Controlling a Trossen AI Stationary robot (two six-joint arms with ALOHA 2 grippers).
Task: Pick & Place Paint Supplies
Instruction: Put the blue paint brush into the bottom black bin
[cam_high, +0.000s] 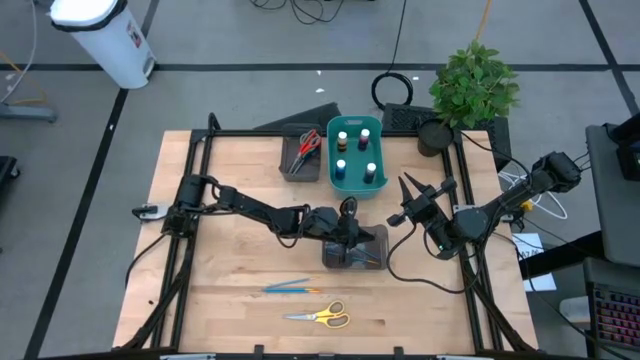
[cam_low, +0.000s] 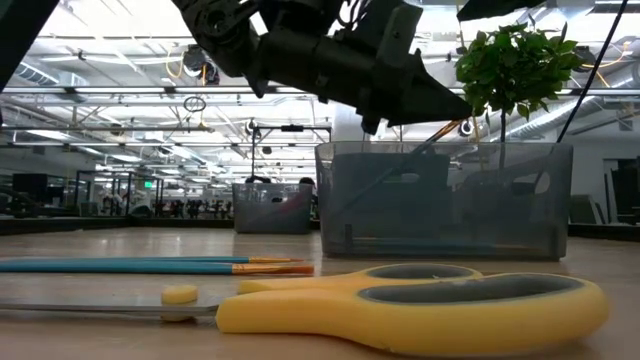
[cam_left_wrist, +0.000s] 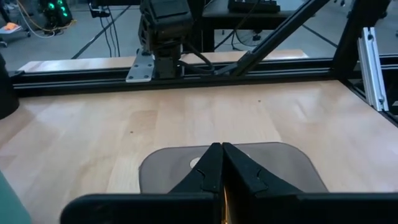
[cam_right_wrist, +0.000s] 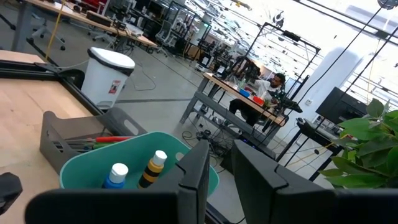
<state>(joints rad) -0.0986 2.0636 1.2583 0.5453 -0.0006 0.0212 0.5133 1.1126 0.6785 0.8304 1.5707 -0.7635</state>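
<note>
Two thin brushes (cam_high: 286, 288) lie side by side on the bare wood near the table's front edge, their long axis running almost left to right, blue handles to the left and orange ends to the right. Just in front of them lie the yellow scissors (cam_high: 318, 316), also lengthwise left to right, blades pointing left and handle loops to the right; in the low view they lie flat, nearest the camera. At the back of the table the teal bin (cam_high: 352, 184) holds four small paint bottles (cam_high: 355, 153) standing upright, caps up. Touching its left side, a grey tray (cam_high: 291, 170) holds the red scissors (cam_high: 309, 141), with more beneath them that cannot be made out.

The left gripper (cam_high: 350, 222) hangs over a second grey tray (cam_high: 370, 262) at the table's middle, its fingers (cam_left_wrist: 211, 163) pressed together; a thin orange-tipped stick (cam_low: 445, 130) slants down from them into the tray. The right gripper (cam_high: 414, 188) hovers just right of the teal bin, fingers slightly apart and holding nothing.
</note>
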